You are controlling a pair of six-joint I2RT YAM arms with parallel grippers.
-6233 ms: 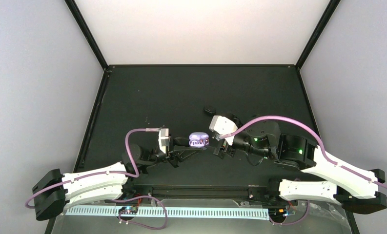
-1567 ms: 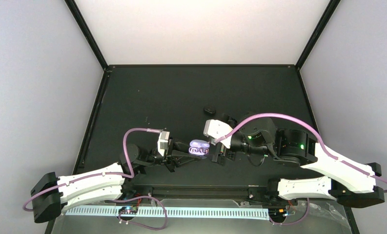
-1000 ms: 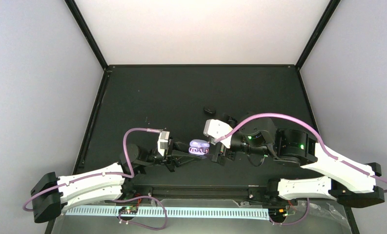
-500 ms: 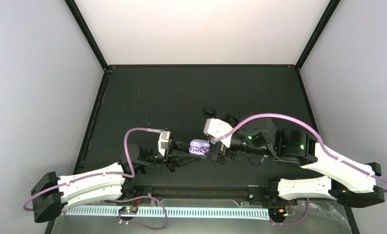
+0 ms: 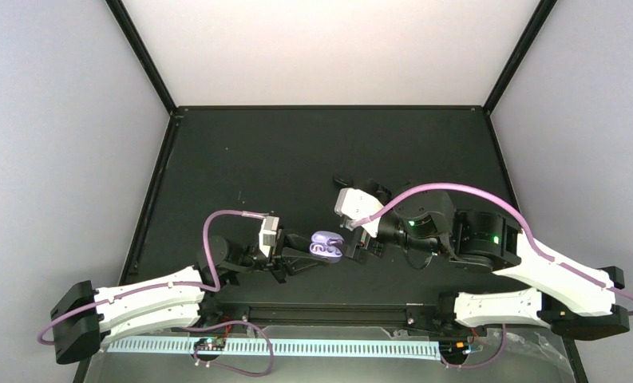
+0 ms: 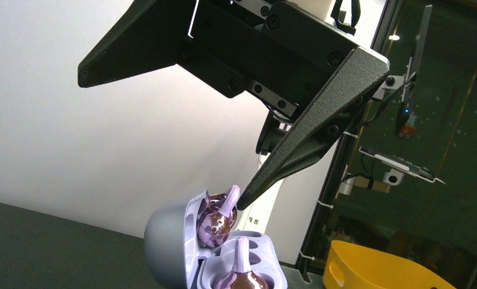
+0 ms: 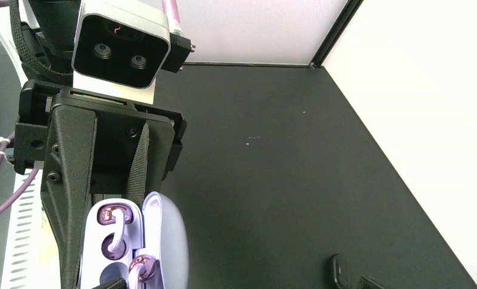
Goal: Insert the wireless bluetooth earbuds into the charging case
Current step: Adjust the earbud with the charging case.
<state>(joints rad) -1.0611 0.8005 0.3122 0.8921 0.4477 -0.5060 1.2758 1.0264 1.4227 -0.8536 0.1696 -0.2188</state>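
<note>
1. Top: the left claw (image 5: 303, 254) clamps the open, pebble-shaped lavender plastic charging case (image 5: 326, 246) near the counter's (image 5: 241, 152) near edge; the right claw (image 5: 351, 249) gapes beside it.
2. Left wrist: a right fingertip (image 6: 252, 191) touches one tiny lilac-purple plastic earbud (image 6: 215, 218).
3. Right wrist: one earbud sits in the case, the other lies against the open lid.

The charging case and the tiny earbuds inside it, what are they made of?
The charging case looks like smooth matte plastic: its lilac-grey shell is evenly shaded, with only a soft sheen and no grain or weave. The earbuds look like glossy plastic, maybe slightly see-through: their purple bodies show sharp bright glints and dark brownish reflections.
</note>
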